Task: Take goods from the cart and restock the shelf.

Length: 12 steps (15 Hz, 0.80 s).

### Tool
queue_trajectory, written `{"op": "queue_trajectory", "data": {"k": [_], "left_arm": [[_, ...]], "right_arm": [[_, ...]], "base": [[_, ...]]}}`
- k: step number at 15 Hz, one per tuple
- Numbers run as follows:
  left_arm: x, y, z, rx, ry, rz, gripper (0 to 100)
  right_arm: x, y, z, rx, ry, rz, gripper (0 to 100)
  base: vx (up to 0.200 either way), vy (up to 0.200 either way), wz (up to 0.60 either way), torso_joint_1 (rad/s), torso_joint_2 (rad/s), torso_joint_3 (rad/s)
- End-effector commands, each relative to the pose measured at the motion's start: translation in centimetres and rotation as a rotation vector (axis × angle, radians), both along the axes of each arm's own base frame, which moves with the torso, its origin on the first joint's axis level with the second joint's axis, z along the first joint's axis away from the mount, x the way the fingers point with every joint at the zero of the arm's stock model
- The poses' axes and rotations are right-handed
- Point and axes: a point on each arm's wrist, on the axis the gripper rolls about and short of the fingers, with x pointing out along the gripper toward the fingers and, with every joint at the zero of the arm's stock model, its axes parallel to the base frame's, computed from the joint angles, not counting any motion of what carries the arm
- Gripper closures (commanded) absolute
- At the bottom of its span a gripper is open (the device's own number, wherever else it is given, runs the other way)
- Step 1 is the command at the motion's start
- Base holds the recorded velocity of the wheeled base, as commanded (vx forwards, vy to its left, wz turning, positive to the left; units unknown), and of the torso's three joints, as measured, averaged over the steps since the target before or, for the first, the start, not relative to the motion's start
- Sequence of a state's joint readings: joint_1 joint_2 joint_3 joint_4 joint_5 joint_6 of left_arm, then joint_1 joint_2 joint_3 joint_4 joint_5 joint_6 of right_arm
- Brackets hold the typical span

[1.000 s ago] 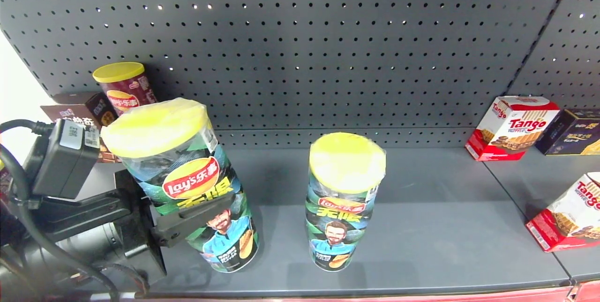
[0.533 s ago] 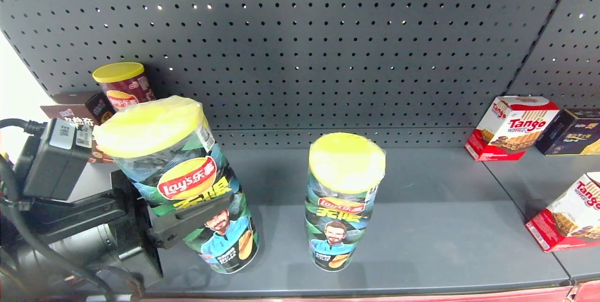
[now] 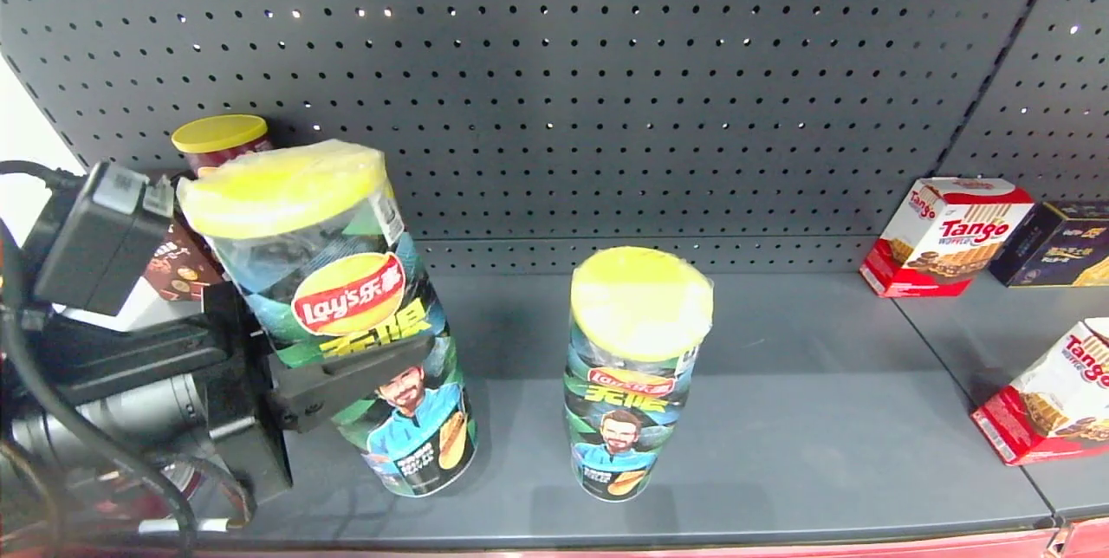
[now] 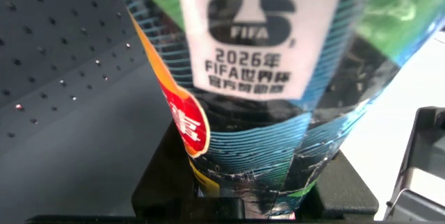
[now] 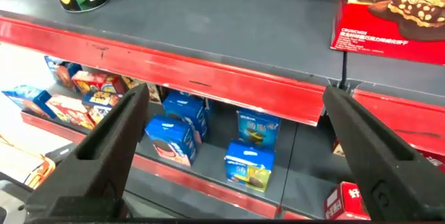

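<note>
Grey shelf (image 3: 823, 428) with a pegboard back (image 3: 606, 107).
At the shelf's near left, the left end effector (image 3: 368, 367) pinches a tilted chip can (image 3: 346, 307), with a second can (image 3: 637, 367) upright to its right; the right end effector (image 5: 236, 158) is spread wide.

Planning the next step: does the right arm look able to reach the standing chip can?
Likely yes: right gripper is open and empty, and the shelf before the standing chip can is bare.

Glossy chip can (image 3: 346, 315), matt metal shelf (image 3: 780, 437)
</note>
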<state>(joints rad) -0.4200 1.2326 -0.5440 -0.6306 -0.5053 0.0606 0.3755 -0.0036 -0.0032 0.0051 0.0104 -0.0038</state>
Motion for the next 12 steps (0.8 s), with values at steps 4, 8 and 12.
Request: {"op": "queue_trajectory", "data": {"k": [4, 8, 12], "left_arm": [[1.2, -0.6, 5.6, 0.014, -0.004, -0.059, 100], [3.5, -2.0, 5.3, 0.042, -0.015, -0.043, 100], [5.6, -3.0, 4.0, 0.070, 0.011, -0.061, 100]], "right_arm": [[0.0, 0.0, 0.0, -0.002, 0.003, 0.001, 0], [0.0, 0.0, 0.0, -0.002, 0.003, 0.001, 0], [0.0, 0.0, 0.0, -0.002, 0.003, 0.001, 0]], "base": [[0.000, 0.000, 0.00, 0.000, 0.00, 0.000], [0.000, 0.000, 0.00, 0.000, 0.00, 0.000], [0.000, 0.000, 0.00, 0.000, 0.00, 0.000]]}}
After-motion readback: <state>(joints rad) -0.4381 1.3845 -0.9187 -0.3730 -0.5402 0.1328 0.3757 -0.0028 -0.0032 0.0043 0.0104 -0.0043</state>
